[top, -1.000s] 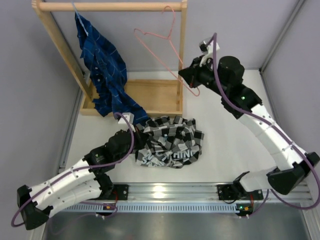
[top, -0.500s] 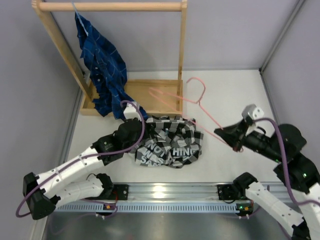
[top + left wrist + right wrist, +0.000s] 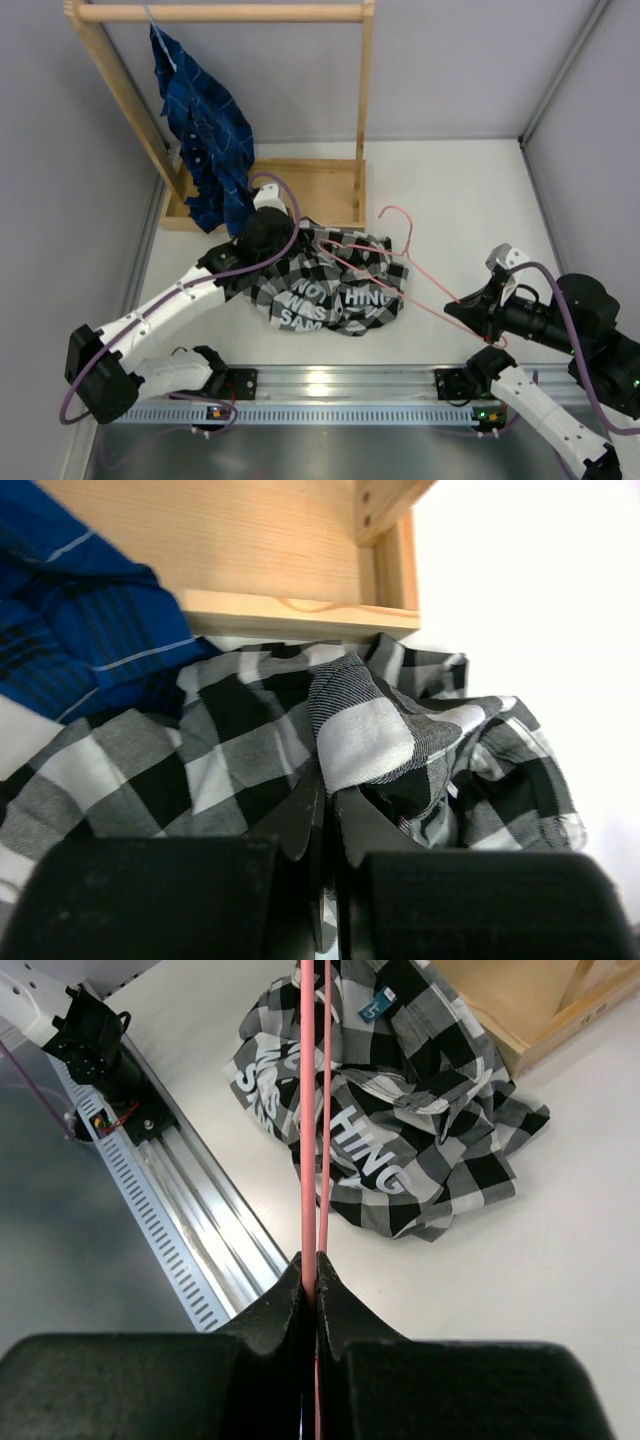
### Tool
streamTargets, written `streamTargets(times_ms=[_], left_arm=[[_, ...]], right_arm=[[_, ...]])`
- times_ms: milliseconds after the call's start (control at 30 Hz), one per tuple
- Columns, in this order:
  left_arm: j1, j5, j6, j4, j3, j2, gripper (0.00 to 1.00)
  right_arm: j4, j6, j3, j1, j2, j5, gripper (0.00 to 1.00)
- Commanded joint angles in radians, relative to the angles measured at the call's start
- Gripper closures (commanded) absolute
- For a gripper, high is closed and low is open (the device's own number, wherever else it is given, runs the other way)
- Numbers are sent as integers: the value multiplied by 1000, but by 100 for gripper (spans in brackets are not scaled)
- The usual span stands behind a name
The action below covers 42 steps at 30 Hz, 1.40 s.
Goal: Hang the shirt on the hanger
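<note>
Viewing from above: the shirt (image 3: pixel 335 290), black-and-white check with white block lettering, lies crumpled in a heap just in front of the rack (image 3: pixel 365 100). The thin pink wire hanger (image 3: pixel 433 279) slants across the side of the heap, hook toward the rack. The left gripper (image 3: pixel 270 240) sits at the heap's rack-side corner. The right gripper (image 3: pixel 458 306) is well clear of the rack, at the hanger's near end. A blue shirt (image 3: pixel 205 130) hangs on the rack.

Left wrist view: the left gripper (image 3: pixel 325 820) is pinched closed on a fold of shirt (image 3: pixel 370 730), with the rack base just beyond. The gripper body blocks the lower frame.

Right wrist view: the right gripper (image 3: pixel 312 1265) is clamped tight on the hanger (image 3: pixel 307 1110), whose two wires run out over the shirt (image 3: pixel 400 1150). The lettering is partly folded under; only "HING" reads clearly. The frame top cuts off the hanger's far end.
</note>
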Motion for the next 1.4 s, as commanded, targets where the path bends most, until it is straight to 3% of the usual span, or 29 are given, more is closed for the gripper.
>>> streamTargets(times_ms=[0,200,433,533,567,667,833,900,1067,1200,1367], left_arm=[[9,85,14,44,75,5,100],[9,282,54,163,-8,-42,100],[6,489,60,193,-42,-122,100],[6,411,61,159,-52,-177,100],[6,297,62,107,-43,-190,100],[7,173,71,42,3,-167,100],[6,292,48,65,61,-106,100],[2,370,32,105,84,-92,100],[-42,415,-49,159,113,-142,100],[-117,406,-92,214,115,-187,100],[-211,431,-81,300,147,-240,100]], right_arm=[[-19,40,-2,-8,34,-11,100],[188,129,-158,-8,76,-94,100],[329,152,-193,-7,157,-34,100],[301,135,-146,-8,174,7,100],[291,129,-134,-7,169,21,100],[246,115,-83,-8,148,56,100],[306,147,-92,-8,161,-39,100],[416,179,-150,-8,174,-125,100],[651,288,-242,-7,224,-187,100],[1024,431,-340,3,252,-331,100],[1128,396,-319,21,270,-479,100]])
